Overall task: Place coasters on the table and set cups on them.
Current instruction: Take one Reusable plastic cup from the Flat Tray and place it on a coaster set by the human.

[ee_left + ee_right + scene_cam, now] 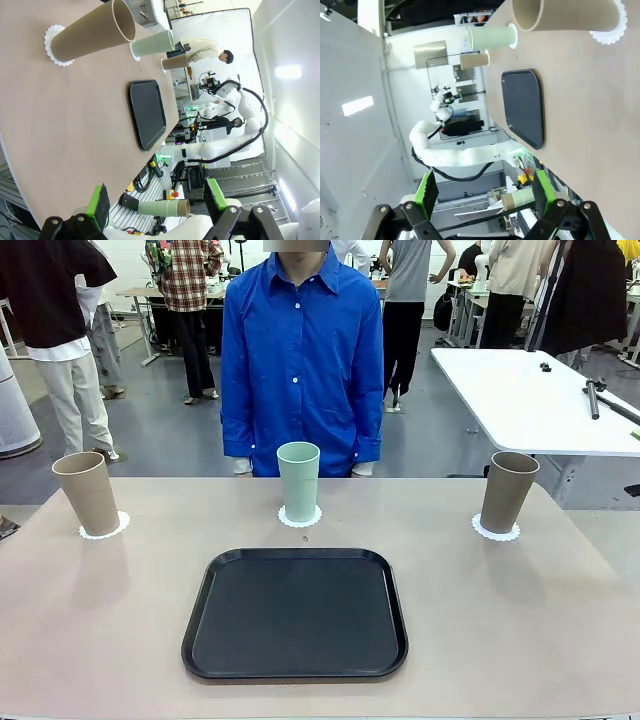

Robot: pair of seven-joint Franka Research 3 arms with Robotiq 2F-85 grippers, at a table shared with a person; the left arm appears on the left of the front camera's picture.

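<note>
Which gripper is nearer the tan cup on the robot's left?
Left. The left gripper looks across the table at that tan cup close ahead; from the right gripper it stands farthest, beyond the mint cup.

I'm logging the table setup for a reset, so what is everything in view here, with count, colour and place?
Tan-brown cups: two, one on the table's left, one on its right, each on a coaster.
Mint green cup: one, far middle, on a coaster.
Coasters: three, white, scalloped, under the cups.
Tray: one, black, empty, near middle.
Table: one, beige-tan.
Person: one, blue shirt, standing at the far side.
Left gripper: open, holding nothing.
Right gripper: open, holding nothing.
</note>
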